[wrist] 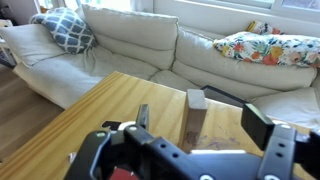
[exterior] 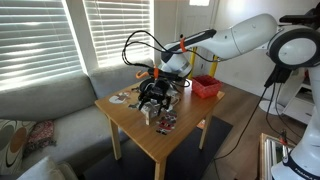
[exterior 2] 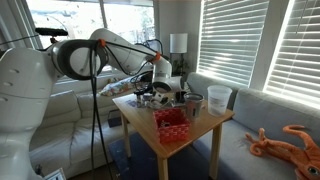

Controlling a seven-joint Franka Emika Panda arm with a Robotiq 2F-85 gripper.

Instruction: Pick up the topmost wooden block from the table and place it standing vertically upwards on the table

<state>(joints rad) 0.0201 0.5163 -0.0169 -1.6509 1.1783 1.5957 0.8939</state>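
Note:
In the wrist view a light wooden block [wrist: 195, 108] stands upright on the pale wood table [wrist: 105, 115]. It has faint pencil marks on its side. My gripper [wrist: 202, 122] is open, with one finger on each side of the block and a gap between each finger and the block. In both exterior views the gripper [exterior: 155, 96] [exterior 2: 160, 93] hangs low over the table top [exterior: 192, 110] [exterior 2: 212, 122], and in the first the block is visible just below the gripper.
A red basket [exterior: 207, 87] [exterior 2: 170, 122] sits on the table. A white cup [exterior 2: 219, 98] and a dark mug [exterior 2: 193, 103] stand near one edge. Flat cards [exterior: 165, 122] lie near the gripper. A grey sofa [exterior: 50, 108] [wrist: 130, 45] borders the table.

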